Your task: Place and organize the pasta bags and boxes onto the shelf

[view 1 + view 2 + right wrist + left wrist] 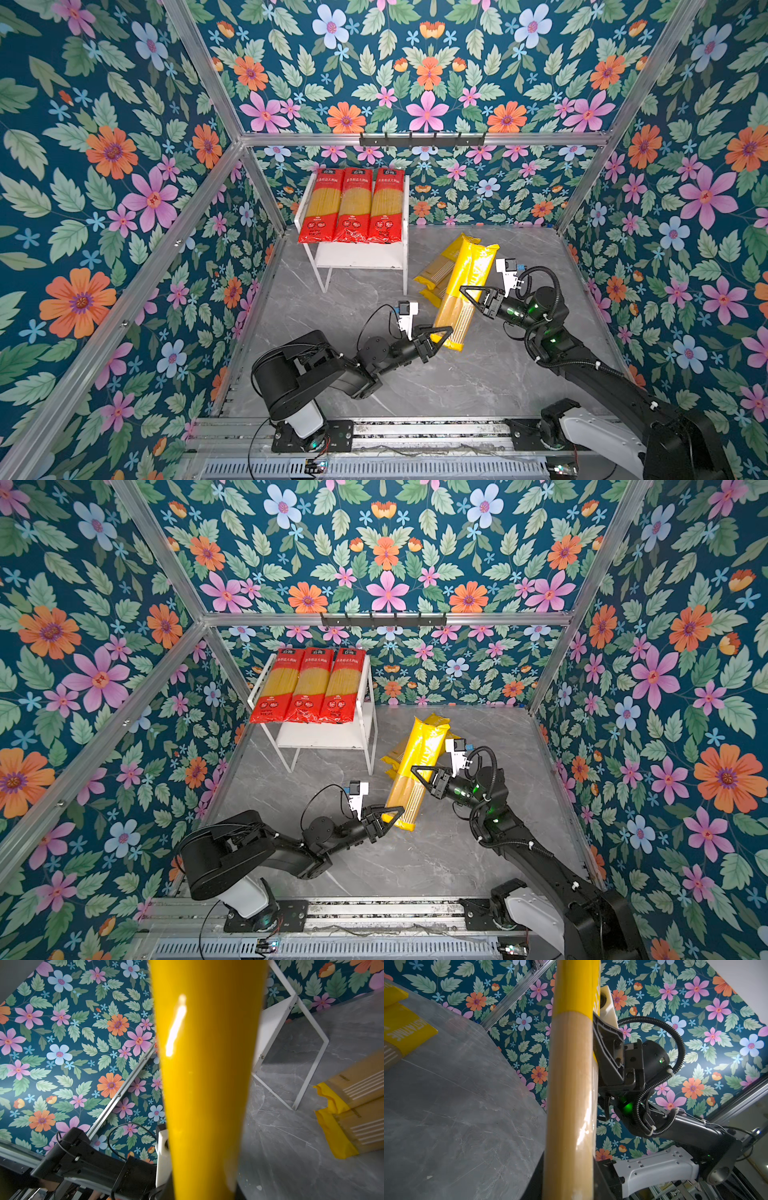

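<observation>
Three red-ended pasta packs (pixel 355 205) (pixel 309 685) lie side by side on the top board of the white shelf (pixel 361 257) (pixel 324 737); its lower board is bare. A yellow pack (pixel 471 266) (pixel 422 746) hangs tilted above the grey table. My left gripper (pixel 442 334) (pixel 395 812) is shut on its near end. My right gripper (pixel 467 297) (pixel 419 775) is shut on its middle. This pack runs down the middle of both wrist views (pixel 571 1084) (pixel 207 1064). Two more yellow packs (pixel 436 272) (pixel 395 756) (pixel 357 1109) lie on the table behind it.
The shelf stands at the back left against the floral wall, its legs (pixel 307 1076) close to the loose yellow packs. A black hook rail (pixel 422 140) runs along the back frame. Aluminium posts (pixel 266 195) edge the table.
</observation>
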Available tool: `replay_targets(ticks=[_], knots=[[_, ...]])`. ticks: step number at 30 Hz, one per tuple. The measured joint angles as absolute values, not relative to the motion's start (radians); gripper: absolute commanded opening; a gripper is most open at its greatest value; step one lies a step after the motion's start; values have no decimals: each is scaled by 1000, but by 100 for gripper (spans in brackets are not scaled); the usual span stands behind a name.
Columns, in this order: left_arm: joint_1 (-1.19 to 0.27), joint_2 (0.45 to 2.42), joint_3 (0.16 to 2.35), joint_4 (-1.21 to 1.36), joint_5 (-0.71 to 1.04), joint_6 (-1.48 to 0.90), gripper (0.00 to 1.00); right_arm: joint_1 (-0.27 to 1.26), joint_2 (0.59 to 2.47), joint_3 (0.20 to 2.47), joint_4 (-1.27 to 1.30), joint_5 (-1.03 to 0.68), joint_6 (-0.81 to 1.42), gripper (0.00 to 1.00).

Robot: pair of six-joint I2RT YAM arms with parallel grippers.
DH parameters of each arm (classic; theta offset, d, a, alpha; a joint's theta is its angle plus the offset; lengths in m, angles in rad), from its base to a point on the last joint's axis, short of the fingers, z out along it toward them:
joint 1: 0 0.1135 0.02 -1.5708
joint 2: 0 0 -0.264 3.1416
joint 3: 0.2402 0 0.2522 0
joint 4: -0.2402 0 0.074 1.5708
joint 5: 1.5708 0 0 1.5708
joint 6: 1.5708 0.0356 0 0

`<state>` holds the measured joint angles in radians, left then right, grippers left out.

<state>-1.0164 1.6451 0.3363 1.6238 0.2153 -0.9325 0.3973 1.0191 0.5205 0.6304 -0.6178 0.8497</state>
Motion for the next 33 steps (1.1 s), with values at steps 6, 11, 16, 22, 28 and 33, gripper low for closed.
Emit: replay_targets(ticks=[6, 11, 16, 22, 28, 33], knots=[[-1030, 1645, 347, 1617, 171, -944, 9, 414, 1016, 506, 652, -545, 868, 18], [-1033, 1582, 285, 1607, 147, -946, 0, 418, 999, 502, 654, -512, 878, 44], [-1029, 1427, 208, 1467, 133, -891, 0, 411, 986, 508, 646, -495, 859, 54], [-1028, 1180, 111, 1217, 119, -788, 0, 363, 960, 515, 645, -496, 830, 56], [-1028, 1078, 16, 1125, 67, -761, 0, 351, 993, 511, 649, -513, 827, 55], [-1028, 987, 6, 1031, -7, -754, 0, 350, 1043, 498, 656, -514, 840, 55]])
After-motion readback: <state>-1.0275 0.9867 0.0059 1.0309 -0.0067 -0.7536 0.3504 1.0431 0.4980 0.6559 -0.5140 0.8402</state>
